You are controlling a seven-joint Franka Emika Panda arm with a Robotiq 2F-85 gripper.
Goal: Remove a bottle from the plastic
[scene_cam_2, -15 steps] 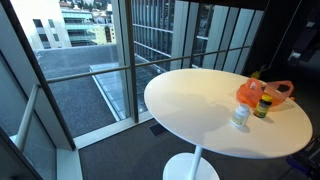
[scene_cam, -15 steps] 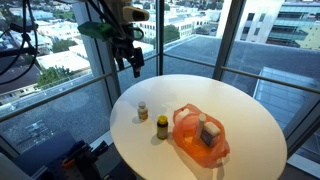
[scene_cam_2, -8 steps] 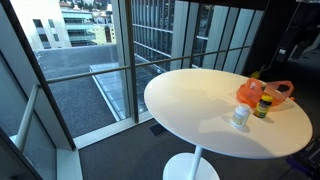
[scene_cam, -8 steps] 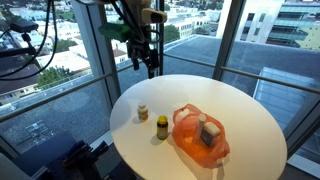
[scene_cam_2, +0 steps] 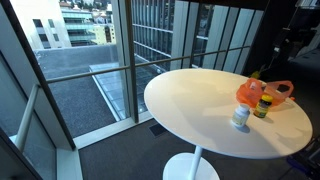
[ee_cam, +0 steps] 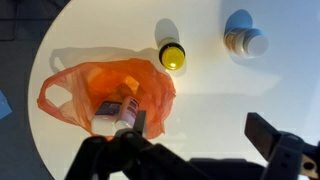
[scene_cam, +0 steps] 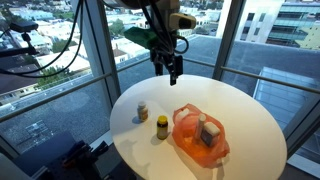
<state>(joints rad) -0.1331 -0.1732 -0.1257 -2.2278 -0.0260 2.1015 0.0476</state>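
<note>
An orange plastic bag (scene_cam: 200,138) lies on the round white table (scene_cam: 240,105), with a white box and a bottle (ee_cam: 127,114) inside it. The bag also shows in the wrist view (ee_cam: 110,92) and in an exterior view (scene_cam_2: 272,92). A yellow-capped bottle (scene_cam: 162,125) and a small white bottle (scene_cam: 142,112) stand beside the bag; both show in the wrist view (ee_cam: 172,55), (ee_cam: 245,42). My gripper (scene_cam: 174,71) hangs open and empty high above the table's far side; its fingers frame bare table in the wrist view (ee_cam: 195,128).
Glass window walls with dark frames (scene_cam: 228,40) surround the table. The table's pedestal base (scene_cam_2: 190,168) stands on dark carpet. Cables hang at the upper left (scene_cam: 40,50).
The arm has swung to the right, from beyond the table's edge to above the table, nearer the bag. The bottles and the bag have not moved.
</note>
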